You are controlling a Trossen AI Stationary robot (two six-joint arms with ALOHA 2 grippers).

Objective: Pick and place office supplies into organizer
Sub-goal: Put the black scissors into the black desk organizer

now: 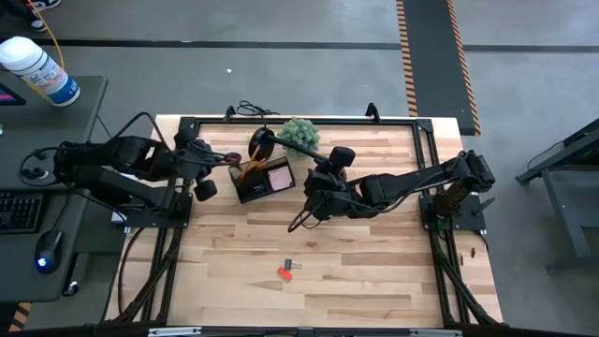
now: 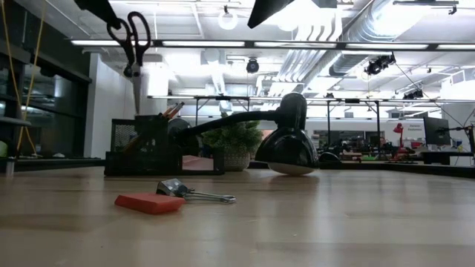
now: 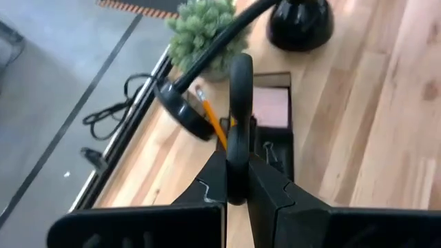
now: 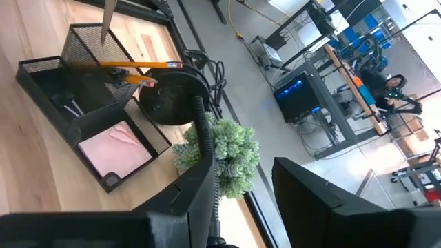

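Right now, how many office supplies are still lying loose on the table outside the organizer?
2: a red eraser and a binder clip beside it, near the table's front edge. The left gripper holds scissors above the organizer.

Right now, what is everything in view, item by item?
organizer: one, dark, far middle of the table
sticky-note pad: one, pink, inside the organizer
pencils: two, orange, slanted in the organizer
scissors: one, dark handles, hanging above the organizer
red block: one, red, near part of the table
binder clip: one, silvery, beside the red block
lamp: one, black, by the organizer
plant: one, green, far edge
left gripper: shut on the scissors
right gripper: open, right of the organizer
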